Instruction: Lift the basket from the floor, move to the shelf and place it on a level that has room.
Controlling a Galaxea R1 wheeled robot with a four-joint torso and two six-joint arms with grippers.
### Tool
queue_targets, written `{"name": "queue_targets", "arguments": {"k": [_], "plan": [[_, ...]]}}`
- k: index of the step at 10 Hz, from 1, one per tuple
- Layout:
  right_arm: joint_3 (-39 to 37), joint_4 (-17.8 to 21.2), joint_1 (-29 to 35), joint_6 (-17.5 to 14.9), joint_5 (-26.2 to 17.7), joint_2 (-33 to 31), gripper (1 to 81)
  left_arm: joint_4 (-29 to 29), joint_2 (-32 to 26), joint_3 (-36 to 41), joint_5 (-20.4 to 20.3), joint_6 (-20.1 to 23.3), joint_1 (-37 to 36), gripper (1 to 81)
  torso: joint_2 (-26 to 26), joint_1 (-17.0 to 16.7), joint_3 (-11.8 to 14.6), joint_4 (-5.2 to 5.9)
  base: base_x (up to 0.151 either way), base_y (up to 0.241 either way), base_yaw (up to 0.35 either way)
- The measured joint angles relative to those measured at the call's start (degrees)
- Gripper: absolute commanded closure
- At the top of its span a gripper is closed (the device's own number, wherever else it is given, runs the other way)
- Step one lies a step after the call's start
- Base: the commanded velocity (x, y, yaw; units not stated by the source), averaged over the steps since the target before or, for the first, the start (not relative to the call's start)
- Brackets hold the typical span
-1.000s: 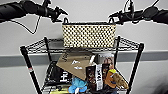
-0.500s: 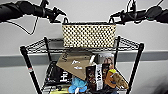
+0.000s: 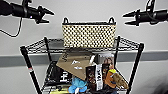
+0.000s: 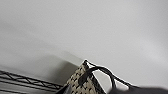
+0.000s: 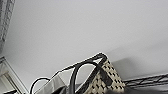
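On top level (image 3: pixel 125 43), basket (image 3: pixel 89 35) btwn open left gripper (image 3: pixel 48 16), right gripper (image 3: pixel 128 19), untouched

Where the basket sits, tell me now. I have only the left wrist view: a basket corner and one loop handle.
Observer: In the head view the basket stands upright on the top tier of the shelf, roughly centred between the posts.
Operator: Report both pincers.
Observer: The left pincer and the right pincer are open, one off each end of the basket, about level with its handles and apart from it.
Operator: Give me the tier below.
Observer: It is crowded. A tilted cardboard box and a blue toy lie under the basket.
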Motion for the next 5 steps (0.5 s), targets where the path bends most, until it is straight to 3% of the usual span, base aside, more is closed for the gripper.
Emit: {"name": "queue_targets", "arguments": {"k": [5], "plan": [[11.9, -0.06, 0.6, 0.78, -0.3, -14.4, 1.0, 0.02, -12.31, 11.78, 1.76, -0.17, -0.79, 1.0, 0.0, -0.02, 0.02, 0.0, 0.0, 0.0, 0.0]]}}
